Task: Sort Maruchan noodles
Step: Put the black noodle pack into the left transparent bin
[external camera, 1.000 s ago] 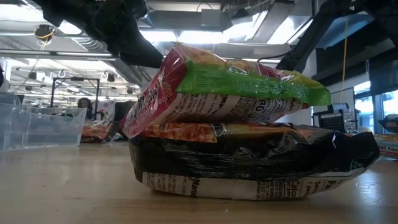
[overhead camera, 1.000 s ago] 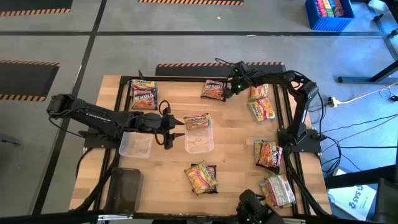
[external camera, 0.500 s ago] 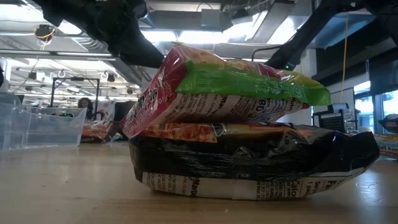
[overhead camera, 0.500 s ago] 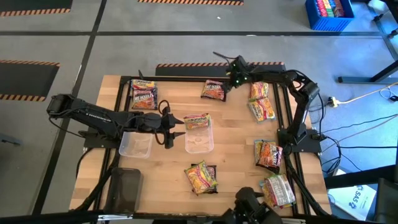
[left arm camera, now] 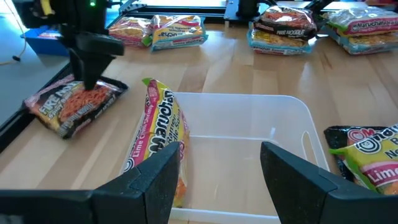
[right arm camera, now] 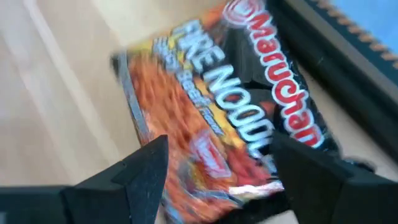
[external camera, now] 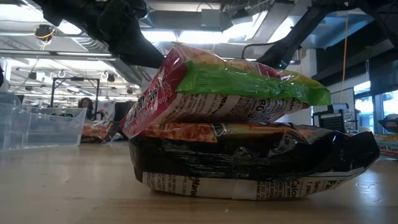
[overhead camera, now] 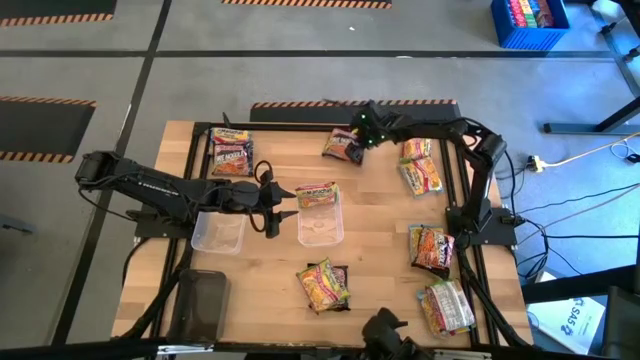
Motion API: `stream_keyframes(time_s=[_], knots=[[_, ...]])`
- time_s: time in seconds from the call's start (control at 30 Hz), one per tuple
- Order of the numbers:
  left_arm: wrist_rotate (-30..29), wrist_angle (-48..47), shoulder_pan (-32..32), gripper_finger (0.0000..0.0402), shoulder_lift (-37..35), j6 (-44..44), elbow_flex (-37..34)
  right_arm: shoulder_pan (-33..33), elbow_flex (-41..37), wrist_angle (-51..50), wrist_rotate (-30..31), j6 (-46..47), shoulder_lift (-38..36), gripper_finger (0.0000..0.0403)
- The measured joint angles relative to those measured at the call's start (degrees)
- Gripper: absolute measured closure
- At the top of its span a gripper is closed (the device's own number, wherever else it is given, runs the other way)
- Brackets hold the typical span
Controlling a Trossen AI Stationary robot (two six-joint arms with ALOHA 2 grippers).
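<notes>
Crinkly black-and-orange plastic fills my right wrist view: a dark Maruchan packet (right arm camera: 217, 106) lying flat on the wooden table (overhead camera: 380, 230) at its far edge, close to the black frame rail (overhead camera: 300, 127). My right tool (overhead camera: 362, 133) hangs just over it, fingers spread wide and holding nothing. I judge the packet light, with a brittle noodle block inside a slick, loose wrapper, so a hard pinch could crack it and a shallow one could slide off. Taking it across the short width, fingers down either side of the block, looks the safest hold.

My left tool (left arm camera: 217, 168) is also spread and empty, well above and beside the rim of a clear tray (left arm camera: 249, 124) mid-table, where a lime-labelled packet (left arm camera: 158, 137) stands on edge against the tray wall. A second clear tray (overhead camera: 218, 232) sits beside it. Other packets lie scattered: two at the far left (overhead camera: 231, 152), several along the right side (overhead camera: 420, 170), a stacked pair near the front (overhead camera: 322, 283). The rail leaves little room on the far side of my target.
</notes>
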Motion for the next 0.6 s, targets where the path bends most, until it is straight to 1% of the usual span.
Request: stream_keyframes(time_s=[0.17, 0.33, 0.43, 0.5, 0.6], knots=[[-0.02, 0.03, 0.0, 0.0184, 0.0, 0.0, -0.01, 0.26, 0.36, -8.41, 3.18, -1.17, -0.44, 0.0134], [-0.02, 0.09, 0.0, 0.0184, 0.0, 0.0, -0.01, 0.85, 0.37, -15.98, 3.04, 0.49, -0.66, 0.0134], [-0.02, 0.09, 0.0, 0.0184, 0.0, 0.0, -0.02, 2.55, -0.18, -20.17, 3.01, 0.57, -1.28, 0.0134], [-0.02, 0.14, 0.0, 0.0184, 0.01, 0.0, -0.02, 3.84, -0.34, -21.25, 3.01, 0.59, -2.04, 0.0134], [-0.02, 0.22, 0.0, 0.0184, 0.02, 0.0, -0.02, 4.96, -0.09, -21.5, 2.78, 0.57, -5.03, 0.0134]])
